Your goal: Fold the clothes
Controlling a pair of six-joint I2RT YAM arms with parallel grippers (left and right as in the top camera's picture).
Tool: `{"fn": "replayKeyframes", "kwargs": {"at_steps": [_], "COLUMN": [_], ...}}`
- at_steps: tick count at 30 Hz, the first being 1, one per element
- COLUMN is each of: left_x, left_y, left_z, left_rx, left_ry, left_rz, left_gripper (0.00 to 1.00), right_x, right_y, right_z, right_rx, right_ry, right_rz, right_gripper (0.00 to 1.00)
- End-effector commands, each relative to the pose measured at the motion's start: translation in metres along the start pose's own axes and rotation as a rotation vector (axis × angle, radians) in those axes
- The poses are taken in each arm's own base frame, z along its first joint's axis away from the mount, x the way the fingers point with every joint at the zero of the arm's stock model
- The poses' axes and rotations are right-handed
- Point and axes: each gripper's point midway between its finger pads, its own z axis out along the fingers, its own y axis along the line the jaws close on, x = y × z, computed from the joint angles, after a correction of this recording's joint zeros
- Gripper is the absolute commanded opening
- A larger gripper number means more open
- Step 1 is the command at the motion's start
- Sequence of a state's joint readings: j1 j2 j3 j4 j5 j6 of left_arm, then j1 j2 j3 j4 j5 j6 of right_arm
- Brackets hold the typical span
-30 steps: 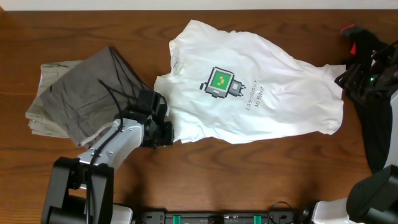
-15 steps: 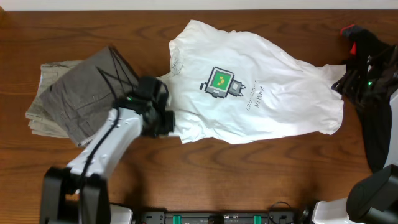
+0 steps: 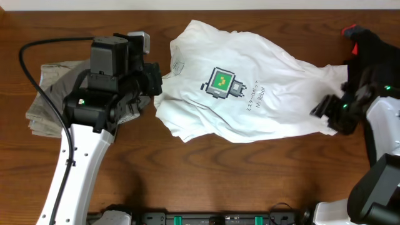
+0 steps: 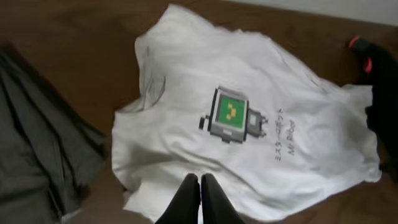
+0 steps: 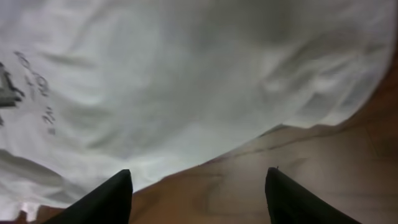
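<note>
Your left end effector (image 4: 199, 182) has risen beside the T-shirt (image 3: 250, 75), pressed together; the right end effector (image 5: 199, 177) gapes at its opposite edge. The T-shirt lies spread on the bench (image 3: 250, 178): lift both edges evenly.

White arm links (image 3: 80, 164) with black joint housings (image 3: 109, 59), looping black cable (image 3: 37, 45), black tapered tool fingers (image 4: 185, 200).
</note>
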State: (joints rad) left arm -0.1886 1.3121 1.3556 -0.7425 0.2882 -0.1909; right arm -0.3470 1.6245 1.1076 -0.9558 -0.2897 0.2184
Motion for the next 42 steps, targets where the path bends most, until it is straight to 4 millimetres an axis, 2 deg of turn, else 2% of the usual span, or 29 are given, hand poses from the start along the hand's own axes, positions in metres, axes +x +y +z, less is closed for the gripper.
{"fn": "replayKeyframes", "kwargs": {"at_steps": [1,3,6,11,13,15,19,26,33,35,37,38,40,42], "left_x": [0.016,0.039,0.087,0.159,0.182,0.205,0.234,0.256,0.264,0.266,0.267,0.268,0.268,0.258], "left_y": [0.006,0.007,0.006,-0.006,-0.009,-0.008,0.001,0.017,0.022,0.022,0.023,0.024,0.024,0.019], "left_z": [0.005,0.008,0.02,0.057,0.073,0.089,0.113,0.149,0.155,0.154,0.152,0.149,0.144,0.135], "left_rx": [-0.026,-0.041,-0.056,-0.019,-0.003,-0.018,-0.079,-0.122,-0.13,-0.131,-0.134,-0.145,-0.165,-0.185], "left_ry": [0.075,0.168,0.356,0.586,0.646,0.703,0.794,0.848,0.874,0.881,0.893,0.902,0.914,0.919], "left_rz": [-0.03,-0.039,-0.003,0.185,0.26,0.316,0.374,0.429,0.435,0.435,0.431,0.417,0.385,0.35], "left_gripper": [0.06,0.09,0.13,0.17,0.24,0.25,0.27,0.32,0.33,0.25,0.09,0.06,0.06,0.06], "right_x": [0.012,0.014,0.011,0.003,0.001,0.001,0.002,0.001,0.001,0.001,0.001,0.001,0.001,0.0], "right_y": [0.005,0.004,0.004,0.009,0.009,0.01,0.009,0.009,0.009,0.009,0.009,0.009,0.009,0.01], "right_z": [0.01,0.013,0.014,0.013,0.013,0.013,0.013,0.013,0.013,0.013,0.013,0.013,0.013,0.013], "right_rx": [-0.016,-0.015,-0.018,-0.041,-0.042,-0.043,-0.042,-0.042,-0.042,-0.042,-0.042,-0.042,-0.042,-0.042], "right_ry": [0.023,0.026,0.014,-0.018,-0.025,-0.026,-0.023,-0.024,-0.024,-0.025,-0.025,-0.025,-0.026,-0.028], "right_rz": [-0.032,-0.033,-0.036,-0.039,-0.038,-0.039,-0.038,-0.039,-0.039,-0.039,-0.039,-0.039,-0.039,-0.04], "right_gripper": [0.67,0.67,0.68,0.69,0.7,0.7,0.71,0.71,0.71,0.71,0.71,0.71,0.71,0.71]}}
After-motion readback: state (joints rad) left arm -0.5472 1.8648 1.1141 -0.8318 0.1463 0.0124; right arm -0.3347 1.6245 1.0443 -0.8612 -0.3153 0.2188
